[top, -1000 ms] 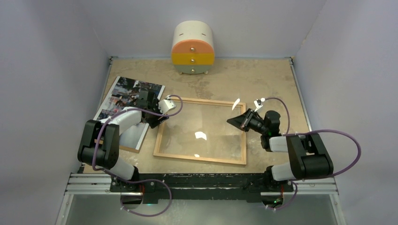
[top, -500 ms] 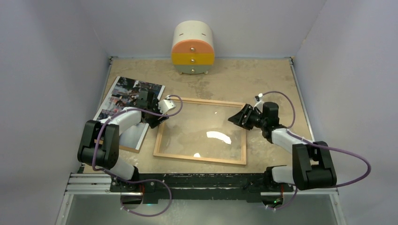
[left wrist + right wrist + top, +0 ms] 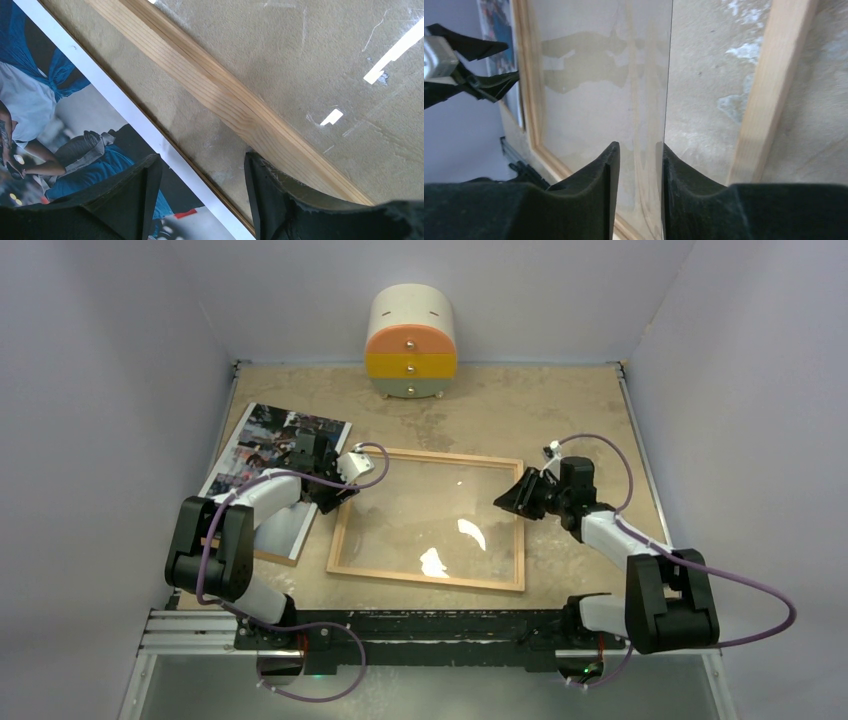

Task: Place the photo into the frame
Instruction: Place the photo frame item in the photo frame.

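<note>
- Since a second ago my right elbow (image 3: 665, 600) has swung outward; my right gripper (image 3: 505, 502) sits at the frame (image 3: 428, 578)'s right rail, fingers slightly apart at the clear pane (image 3: 400, 510)'s edge.
- My left gripper (image 3: 202, 162) is spread, straddling the gap between frame and photo (image 3: 50, 100).
- Photo lies flat outside the frame, just left of it.

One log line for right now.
left jaws open over photo and frame edges | right jaws open at clear pane edge | photo outside frame
</note>
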Robot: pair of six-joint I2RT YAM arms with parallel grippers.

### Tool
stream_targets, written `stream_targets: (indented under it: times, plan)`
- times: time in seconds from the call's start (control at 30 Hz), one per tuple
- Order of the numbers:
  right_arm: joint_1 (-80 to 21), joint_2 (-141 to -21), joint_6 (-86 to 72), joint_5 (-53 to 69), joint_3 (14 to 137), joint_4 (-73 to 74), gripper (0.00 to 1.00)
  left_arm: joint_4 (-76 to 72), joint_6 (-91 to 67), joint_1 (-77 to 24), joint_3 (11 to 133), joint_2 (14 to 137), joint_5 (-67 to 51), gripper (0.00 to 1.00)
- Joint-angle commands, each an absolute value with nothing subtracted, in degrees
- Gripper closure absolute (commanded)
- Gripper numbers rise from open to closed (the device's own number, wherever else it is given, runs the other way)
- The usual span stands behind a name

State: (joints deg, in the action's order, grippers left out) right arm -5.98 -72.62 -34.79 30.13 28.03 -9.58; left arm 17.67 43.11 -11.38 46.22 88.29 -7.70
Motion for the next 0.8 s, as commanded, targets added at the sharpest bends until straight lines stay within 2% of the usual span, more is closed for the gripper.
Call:
stream_targets:
  times: [0.0,0.17,0.27,0.77]
  plan:
    - [-6.1,-72.7,-39.3,40.6,28.6,-14.0,0.69,19.5,43.7,-11.1,44.5,89.0,-9.1,0.37]
    - [-6.2,-76.0,-48.3,49.1,26.3,-27.1,0.89,19.3,43.6,-11.2,44.2,89.0,-9.6,0.37]
    - [-6.1,-76.0,-53.7,52.1,26.1,-32.8,0.95,19.0,44.1,-11.2,43.8,88.8,-9.3,0.38]
    - [-6.2,-75.9,-75.7,54.2,20.8,-58.6,1.00,19.2,44.7,-11.1,43.6,88.1,-9.0,0.40]
